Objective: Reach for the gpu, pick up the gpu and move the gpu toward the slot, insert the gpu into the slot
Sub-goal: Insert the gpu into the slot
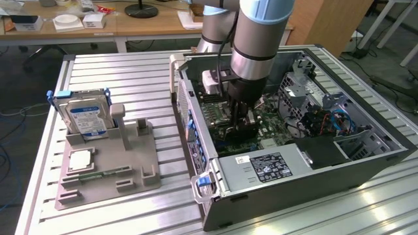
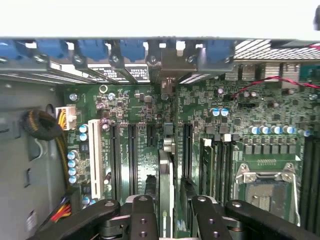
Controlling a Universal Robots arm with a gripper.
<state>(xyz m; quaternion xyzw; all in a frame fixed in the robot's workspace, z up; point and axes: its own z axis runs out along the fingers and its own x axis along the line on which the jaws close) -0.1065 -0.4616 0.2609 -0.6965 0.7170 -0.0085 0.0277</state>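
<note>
In the exterior view my gripper reaches down into the open computer case, just above the green motherboard. In the wrist view the gpu appears edge-on as a thin dark card standing upright between the black fingers, with its small metal end pointing toward the case's rear wall. My gripper is part open around the card. It stands in its slot on the motherboard among several long black slots.
A blue-labelled hard drive stands upright in a grey fixture tray on the slatted table at the exterior view's left. Inside the case are the power supply, drive cage and cables, memory sticks and the processor socket.
</note>
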